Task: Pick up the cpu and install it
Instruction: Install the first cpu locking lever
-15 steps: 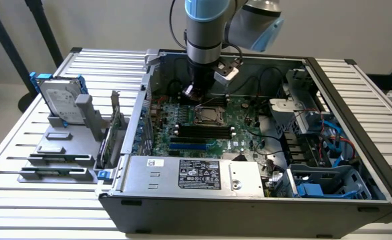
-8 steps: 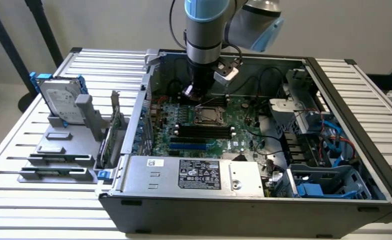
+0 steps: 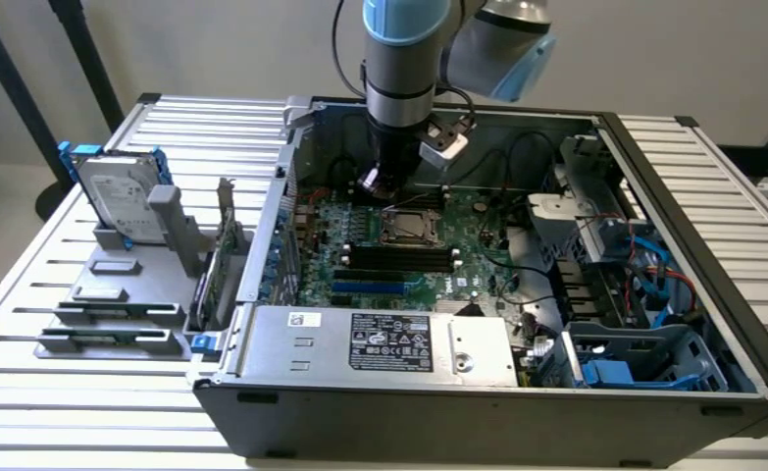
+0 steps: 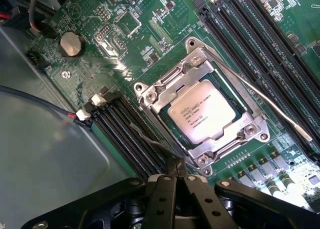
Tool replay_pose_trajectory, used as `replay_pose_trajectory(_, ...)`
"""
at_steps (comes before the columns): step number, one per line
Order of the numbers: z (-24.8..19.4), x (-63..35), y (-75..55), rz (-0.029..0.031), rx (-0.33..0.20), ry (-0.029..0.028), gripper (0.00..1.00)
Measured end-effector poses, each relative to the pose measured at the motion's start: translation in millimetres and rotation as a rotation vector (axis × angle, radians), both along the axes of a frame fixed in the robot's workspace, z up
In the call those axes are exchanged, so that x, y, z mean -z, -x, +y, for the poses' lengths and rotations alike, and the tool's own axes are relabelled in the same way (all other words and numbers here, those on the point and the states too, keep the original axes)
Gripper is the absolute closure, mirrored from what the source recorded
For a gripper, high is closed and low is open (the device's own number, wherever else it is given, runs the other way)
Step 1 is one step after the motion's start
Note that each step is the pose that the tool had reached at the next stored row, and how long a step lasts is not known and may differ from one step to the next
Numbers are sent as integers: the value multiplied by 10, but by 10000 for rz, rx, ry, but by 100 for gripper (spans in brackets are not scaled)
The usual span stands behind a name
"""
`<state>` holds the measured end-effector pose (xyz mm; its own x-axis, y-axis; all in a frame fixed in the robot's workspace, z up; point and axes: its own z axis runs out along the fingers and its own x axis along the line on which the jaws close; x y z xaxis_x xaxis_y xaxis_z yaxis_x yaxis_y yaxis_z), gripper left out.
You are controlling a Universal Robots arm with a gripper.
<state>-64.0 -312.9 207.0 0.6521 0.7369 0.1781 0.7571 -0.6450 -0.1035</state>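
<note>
Cpu (image 4: 197,111) sits flat in the socket (image 4: 200,106), tool (image 4: 175,165) clenched empty just beside it; likely light, rigid, smooth-topped, delicate underneath, so best gripped by opposite edges.

An open computer case (image 3: 697,294) sits on a slatted white bench (image 3: 18,392), its green motherboard (image 3: 357,265) exposed. A grey power supply (image 3: 371,343) with a printed label occupies the near side of the case, while blue cables (image 3: 658,275) and drive bays crowd the exterior view's right. Black memory slots (image 4: 125,139) run in rows across the board, near a round coin battery (image 4: 71,44). On the exterior view's left, a grey holder (image 3: 109,334) carries a silver hard drive (image 3: 116,201) standing upright in blue brackets.
</note>
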Motion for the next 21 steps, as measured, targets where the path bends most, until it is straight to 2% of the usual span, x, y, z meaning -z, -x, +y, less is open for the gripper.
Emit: replay_pose_trajectory(21, 1, 45, -65, -1, -25, 0, 89)
